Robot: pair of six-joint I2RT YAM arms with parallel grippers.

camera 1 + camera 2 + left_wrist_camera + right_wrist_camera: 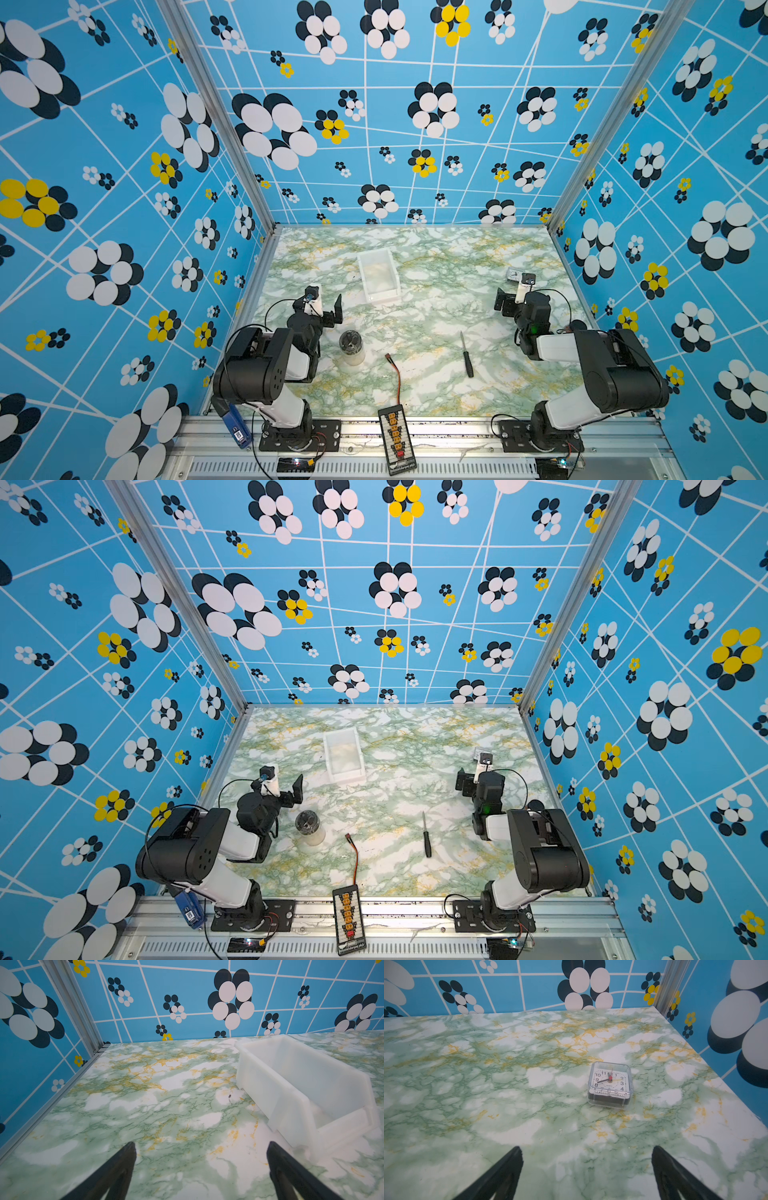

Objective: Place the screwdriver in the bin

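The screwdriver (466, 355) (427, 835), with a black handle and thin silver shaft, lies flat on the marble table, right of the middle in both top views. The white open-top bin (383, 297) (348, 776) stands further back near the centre, with nothing in it that I can see. My left gripper (326, 301) (284, 783) (200, 1145) hovers open just left of the bin (270, 1084) and holds nothing. My right gripper (512, 293) (473, 773) (587, 1148) is open and empty at the right, beyond the screwdriver. The screwdriver is out of view in both wrist views.
A small square clock (610, 1084) (514, 273) sits just ahead of the right gripper. A clear jar (351, 347) stands by the left arm. A red-black wire (395, 374) runs to a black board (397, 440) at the front edge. Patterned walls enclose three sides.
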